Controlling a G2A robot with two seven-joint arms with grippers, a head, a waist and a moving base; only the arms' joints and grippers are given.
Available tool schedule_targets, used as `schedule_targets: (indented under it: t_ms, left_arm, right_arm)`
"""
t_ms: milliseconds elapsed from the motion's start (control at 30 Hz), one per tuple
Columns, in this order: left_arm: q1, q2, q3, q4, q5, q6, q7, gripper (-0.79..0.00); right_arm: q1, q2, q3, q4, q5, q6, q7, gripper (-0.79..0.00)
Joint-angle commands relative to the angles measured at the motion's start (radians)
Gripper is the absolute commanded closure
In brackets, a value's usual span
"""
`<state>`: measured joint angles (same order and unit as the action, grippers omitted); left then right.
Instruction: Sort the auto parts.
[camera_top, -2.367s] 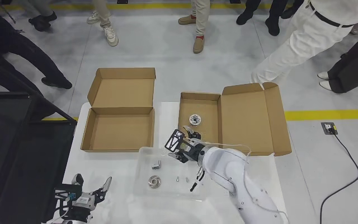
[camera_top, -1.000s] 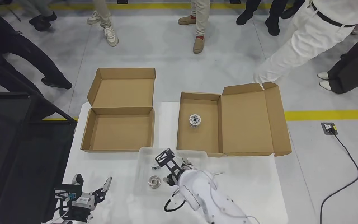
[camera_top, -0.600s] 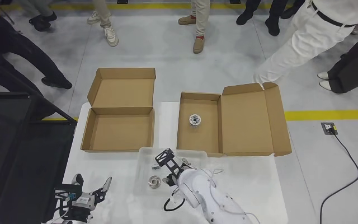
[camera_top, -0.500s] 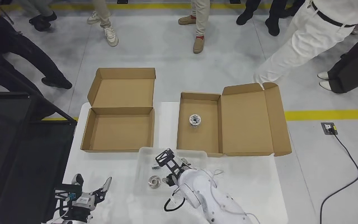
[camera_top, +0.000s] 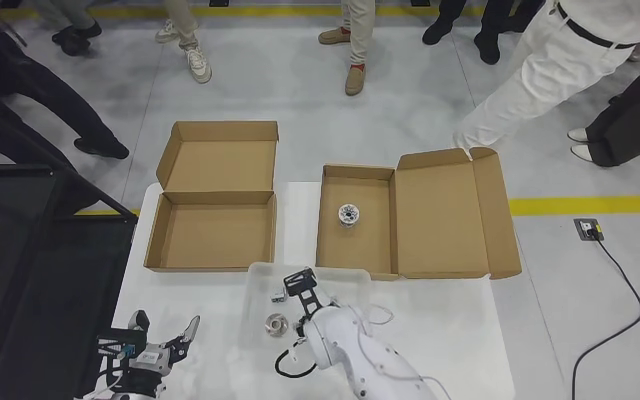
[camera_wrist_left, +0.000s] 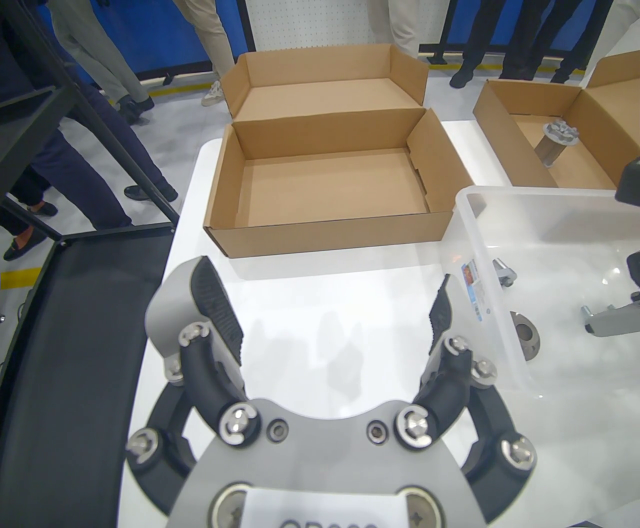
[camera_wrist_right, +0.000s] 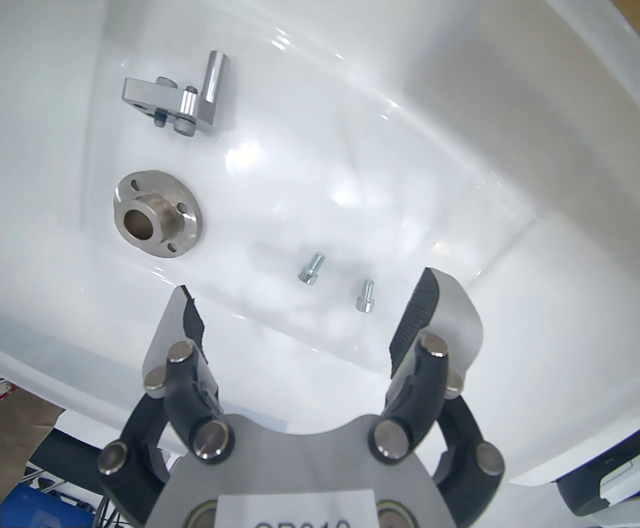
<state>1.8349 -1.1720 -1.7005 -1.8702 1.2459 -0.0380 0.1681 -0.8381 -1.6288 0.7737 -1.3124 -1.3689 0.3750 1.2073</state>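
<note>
Black ribbed rubber pads (camera_wrist_right: 417, 310) line the right jaws, which stand spread wide and grip nothing, hanging inside the clear plastic bin (camera_wrist_right: 450, 125) a little above its floor. Just beyond the tips lie one small socket-head screw (camera_wrist_right: 311, 268) and a second screw (camera_wrist_right: 365, 296), near each other but apart. Farther off a flanged bushing (camera_wrist_right: 157, 212) sits flange down with its bore up, and beyond it lies a bracket with a pin (camera_wrist_right: 180, 102). The screws look like the likeliest trouble: they are tiny and round on slick plastic, so closing pads may roll one aside, catch both at once, or scrape the floor and miss. The bushing's smooth collar could also slip out of a shallow pinch, and a tilted descent might knock a pad against the bin's wall. The left jaws are spread too, with nothing between their pads (camera_wrist_left: 215, 295), hovering over the white counter (camera_wrist_left: 310, 280) beside the bin, near the left cardboard box (camera_wrist_left: 325, 180). The right cardboard box (camera_wrist_left: 505, 145) holds a flanged shaft (camera_wrist_left: 559, 140) standing upright, which a careless drop could topple. A sticker (camera_wrist_left: 475, 290) on the bin's wall carries print too small to read, and the white labels on both wrist plates are cut off and illegible.
</note>
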Motion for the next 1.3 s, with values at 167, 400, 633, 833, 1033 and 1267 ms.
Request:
schedule_targets:
  t_ms: [167,400,633,833,1033,1267]
  left_arm:
    - [0.0,0.0,0.0,0.0,0.0,0.0,0.0,-0.785]
    - [0.0,0.0,0.0,0.0,0.0,0.0,0.0,-0.785]
    - [0.0,0.0,0.0,0.0,0.0,0.0,0.0,-0.785]
    - [0.0,0.0,0.0,0.0,0.0,0.0,0.0,-0.785]
    - [0.0,0.0,0.0,0.0,0.0,0.0,0.0,-0.785]
    - [0.0,0.0,0.0,0.0,0.0,0.0,0.0,-0.785]
  right_arm:
    - [0.05,-0.031,-0.008,0.1,0.039,0.054,0.001,-0.36]
    - [0.084,-0.053,-0.005,0.17,0.078,0.053,0.009,-0.363]
    - [0.105,-0.066,0.013,0.229,0.096,0.057,0.0,-0.342]
    - [0.115,-0.077,0.02,0.269,0.115,0.051,-0.015,-0.308]
    - [0.116,-0.085,0.025,0.285,0.122,0.047,-0.022,-0.252]
    - [0.114,-0.093,0.03,0.292,0.12,0.046,-0.028,-0.04]
